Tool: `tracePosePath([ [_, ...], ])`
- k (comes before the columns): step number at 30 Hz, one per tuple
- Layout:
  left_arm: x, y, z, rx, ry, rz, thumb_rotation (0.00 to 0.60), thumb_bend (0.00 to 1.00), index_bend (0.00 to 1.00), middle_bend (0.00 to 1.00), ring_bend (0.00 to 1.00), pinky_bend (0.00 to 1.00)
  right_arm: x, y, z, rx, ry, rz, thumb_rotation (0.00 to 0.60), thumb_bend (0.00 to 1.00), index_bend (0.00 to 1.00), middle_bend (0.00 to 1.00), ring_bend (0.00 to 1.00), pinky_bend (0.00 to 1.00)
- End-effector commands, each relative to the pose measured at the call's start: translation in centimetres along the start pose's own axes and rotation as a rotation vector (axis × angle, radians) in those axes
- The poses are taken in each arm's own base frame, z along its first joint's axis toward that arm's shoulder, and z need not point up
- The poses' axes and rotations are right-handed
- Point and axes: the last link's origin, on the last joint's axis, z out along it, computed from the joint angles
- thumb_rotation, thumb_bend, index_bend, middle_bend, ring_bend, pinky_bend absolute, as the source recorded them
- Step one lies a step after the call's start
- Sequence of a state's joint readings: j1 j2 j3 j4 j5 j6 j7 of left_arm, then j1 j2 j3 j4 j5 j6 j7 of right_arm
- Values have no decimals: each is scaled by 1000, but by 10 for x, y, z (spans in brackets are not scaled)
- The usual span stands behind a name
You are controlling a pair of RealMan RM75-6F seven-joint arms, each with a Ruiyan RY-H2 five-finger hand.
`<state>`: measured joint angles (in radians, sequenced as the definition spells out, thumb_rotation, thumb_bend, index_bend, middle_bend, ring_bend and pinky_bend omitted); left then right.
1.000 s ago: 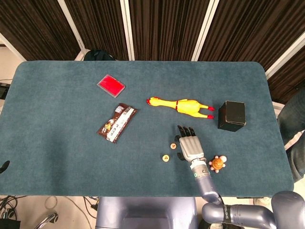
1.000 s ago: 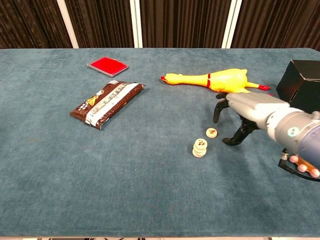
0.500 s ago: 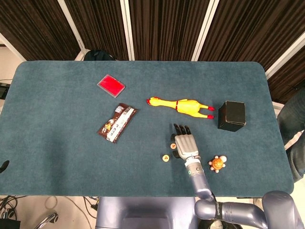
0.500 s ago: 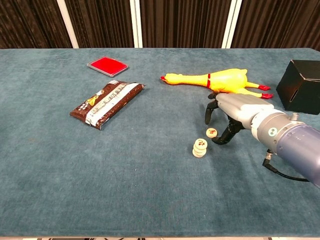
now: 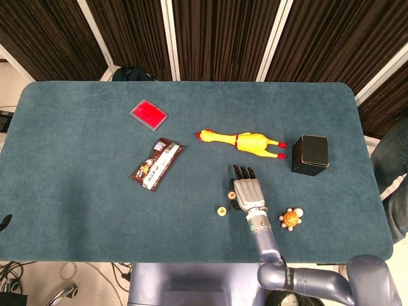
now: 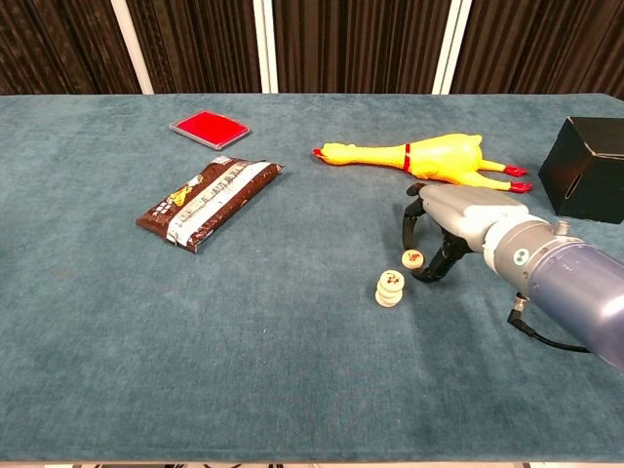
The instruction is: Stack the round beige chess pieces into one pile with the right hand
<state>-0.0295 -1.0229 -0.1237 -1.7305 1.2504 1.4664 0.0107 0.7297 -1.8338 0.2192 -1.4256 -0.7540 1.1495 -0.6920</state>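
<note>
A small stack of round beige chess pieces [image 6: 390, 288] stands on the blue table cloth, seen from above as one disc [image 5: 221, 211]. A single beige piece [image 6: 412, 258] lies flat just behind and to the right of it, also visible as the piece [image 5: 232, 195] at the hand's edge. My right hand [image 6: 450, 223] hovers palm down over that single piece, fingers curled downward on either side of it, holding nothing. From above the right hand [image 5: 248, 190] partly covers the piece. Only a fingertip of my left hand is visible, at the left edge of the head view.
A yellow rubber chicken [image 6: 414, 157] lies behind the hand. A black box [image 6: 589, 171] stands at the right. A brown snack packet [image 6: 209, 202] and a red flat case [image 6: 209, 128] lie to the left. A small orange and beige toy [image 5: 291, 218] sits right of my forearm.
My right hand has moved left and slightly toward the single piece, lowering so its fingers now bracket it. The pieces have not moved.
</note>
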Motion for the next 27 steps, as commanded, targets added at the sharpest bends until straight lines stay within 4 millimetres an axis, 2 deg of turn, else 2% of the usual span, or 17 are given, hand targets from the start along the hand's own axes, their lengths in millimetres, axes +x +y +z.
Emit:
tracePosePath([
  [1, 0, 0, 0, 0, 0, 0, 600, 187, 118, 0, 0, 72, 0, 0, 0, -2, 0, 0, 600, 342, 489, 0, 0, 0],
  [18, -1, 0, 0, 2, -3, 2, 600, 187, 118, 0, 0, 72, 2, -2, 2, -3, -2, -2, 600, 342, 533, 0, 0, 0],
  [27, 0, 0, 0, 4, -3, -2, 600, 187, 118, 0, 0, 72, 9, -3, 2, 5, 9, -5, 600, 341, 548, 0, 0, 0],
])
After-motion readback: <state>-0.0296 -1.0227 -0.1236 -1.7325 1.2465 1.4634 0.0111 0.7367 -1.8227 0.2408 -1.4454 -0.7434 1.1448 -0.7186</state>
